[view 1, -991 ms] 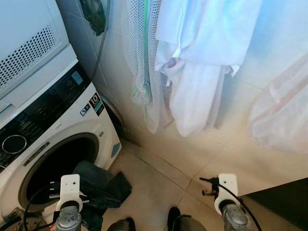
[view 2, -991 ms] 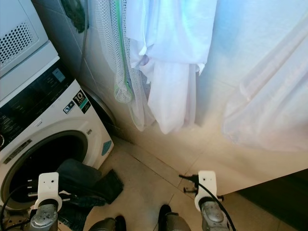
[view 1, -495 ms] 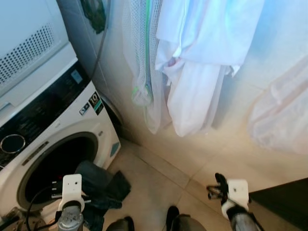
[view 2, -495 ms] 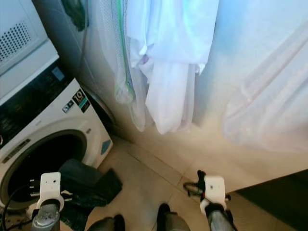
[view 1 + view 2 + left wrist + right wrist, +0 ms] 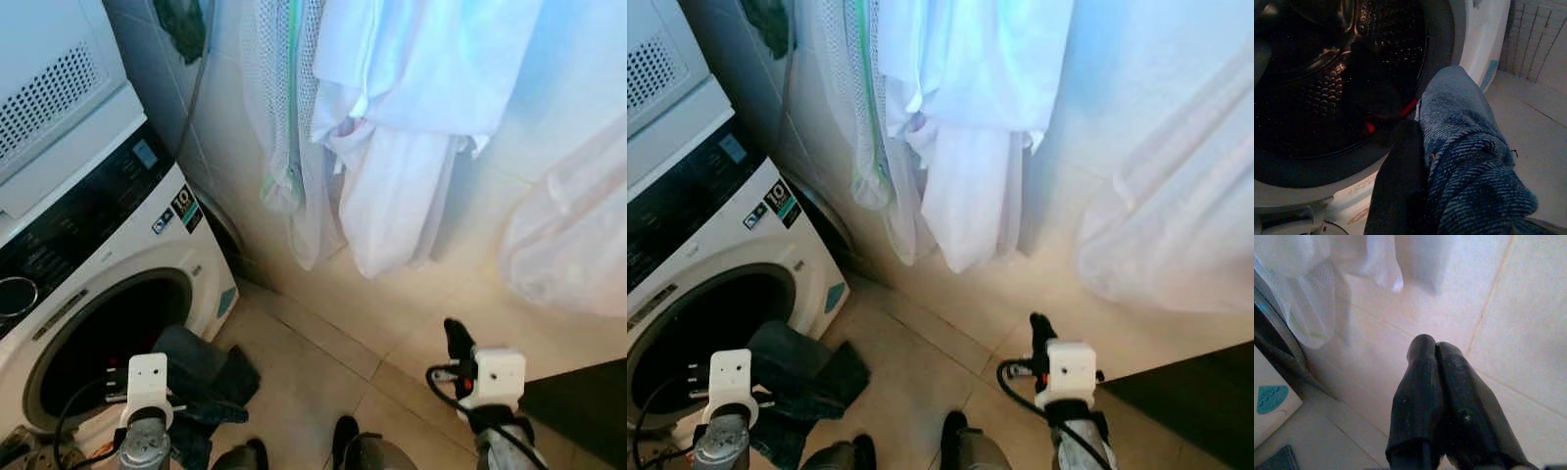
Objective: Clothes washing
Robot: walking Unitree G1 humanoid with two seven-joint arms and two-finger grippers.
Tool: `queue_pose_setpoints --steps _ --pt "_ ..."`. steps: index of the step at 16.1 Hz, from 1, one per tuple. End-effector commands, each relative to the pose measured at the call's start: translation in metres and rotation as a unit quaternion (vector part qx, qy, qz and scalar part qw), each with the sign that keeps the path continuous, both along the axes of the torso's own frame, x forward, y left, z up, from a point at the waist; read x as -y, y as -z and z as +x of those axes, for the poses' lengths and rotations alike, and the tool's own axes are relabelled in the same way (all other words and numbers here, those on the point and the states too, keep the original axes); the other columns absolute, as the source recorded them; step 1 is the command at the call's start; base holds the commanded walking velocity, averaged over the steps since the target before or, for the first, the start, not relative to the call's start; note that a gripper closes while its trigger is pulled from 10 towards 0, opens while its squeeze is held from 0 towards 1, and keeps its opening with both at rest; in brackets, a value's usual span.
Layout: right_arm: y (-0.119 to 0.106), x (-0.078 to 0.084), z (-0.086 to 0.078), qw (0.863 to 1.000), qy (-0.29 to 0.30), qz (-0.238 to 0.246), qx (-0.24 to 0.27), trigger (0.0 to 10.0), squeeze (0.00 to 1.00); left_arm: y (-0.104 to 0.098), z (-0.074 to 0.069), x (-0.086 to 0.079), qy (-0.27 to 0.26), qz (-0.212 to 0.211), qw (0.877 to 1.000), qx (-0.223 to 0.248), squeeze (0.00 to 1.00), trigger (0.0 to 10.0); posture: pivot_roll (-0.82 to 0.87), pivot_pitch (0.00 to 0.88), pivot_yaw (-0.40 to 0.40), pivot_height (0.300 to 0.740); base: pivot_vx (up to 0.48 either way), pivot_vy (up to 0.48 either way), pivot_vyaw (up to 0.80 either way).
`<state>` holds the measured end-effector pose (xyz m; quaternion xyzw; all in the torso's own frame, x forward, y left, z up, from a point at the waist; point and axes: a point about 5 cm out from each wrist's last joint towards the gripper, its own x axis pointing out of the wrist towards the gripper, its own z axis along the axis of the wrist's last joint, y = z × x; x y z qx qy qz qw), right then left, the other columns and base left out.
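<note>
The jeans [image 5: 201,377], dark blue denim, hang in front of the open round mouth of the washing machine [image 5: 93,284] and trail down onto the tiled floor [image 5: 313,362] in front of it. The left gripper [image 5: 1415,196] is right at them: in the left wrist view one black finger [image 5: 1398,186] lies pressed against a thick fold of the denim just outside the rim of the opening, the cloth bunched against its side, but the other finger is hidden by the fabric, so I cannot tell whether the fingers are clamped on the jeans or merely resting against them. In the head views the left wrist sits low, just in front of the machine's mouth with the jeans beyond it. Inside the machine the metal drum [image 5: 1327,73] is dark; something dark lies at its bottom with a bit of red [image 5: 1369,128] showing, too dim to identify. The right gripper [image 5: 1435,352] is well apart from the jeans, raised over the floor on the other side and aimed toward the pale tiled wall [image 5: 411,284], its two fingers pressed together with nothing between them. On that wall hang white clothes [image 5: 402,127] and a mesh laundry bag [image 5: 284,117] with green trim. A second white appliance [image 5: 54,88] is stacked on top of the washing machine.
</note>
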<state>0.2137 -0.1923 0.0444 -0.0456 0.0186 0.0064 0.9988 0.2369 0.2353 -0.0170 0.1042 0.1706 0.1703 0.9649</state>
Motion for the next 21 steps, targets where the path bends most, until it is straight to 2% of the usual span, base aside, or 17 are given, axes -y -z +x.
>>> queue_pose_setpoints --steps 1,6,10,12,19,21 --pt "0.001 0.002 -0.007 1.000 0.015 0.008 -0.013 10.0 0.00 -0.001 -0.003 -0.004 -0.007 0.006 1.000 0.007 0.00 10.0 0.04 0.240 0.008 0.740 0.000 0.000 0.00" --pt "-0.012 -0.006 -0.023 0.999 0.022 0.014 -0.020 10.0 0.00 -0.002 -0.002 -0.003 -0.001 0.007 1.000 0.009 0.00 10.0 0.03 0.210 0.011 0.740 0.000 0.000 0.00" --pt "-0.019 -0.001 -0.035 0.999 0.035 0.007 -0.033 10.0 0.00 -0.001 -0.004 -0.004 -0.002 0.008 1.000 0.008 0.00 10.0 0.03 0.199 0.001 0.740 0.000 0.000 0.00" --pt "-0.023 0.002 -0.033 0.999 0.041 0.004 -0.030 10.0 0.00 -0.002 -0.004 -0.007 -0.005 0.010 1.000 0.010 0.00 10.0 0.03 0.216 0.000 0.740 0.000 0.000 0.00" --pt "-0.027 -0.004 -0.035 0.998 0.038 0.012 -0.039 10.0 0.00 -0.002 -0.005 -0.012 -0.013 0.014 1.000 0.008 0.00 10.0 0.03 0.245 -0.006 0.740 0.000 0.000 0.00" --pt "-0.029 0.002 -0.039 0.998 0.044 0.004 -0.046 10.0 0.00 -0.001 -0.007 -0.011 -0.018 0.012 1.000 0.009 0.00 10.0 0.03 0.245 -0.028 0.740 0.000 0.000 0.00"
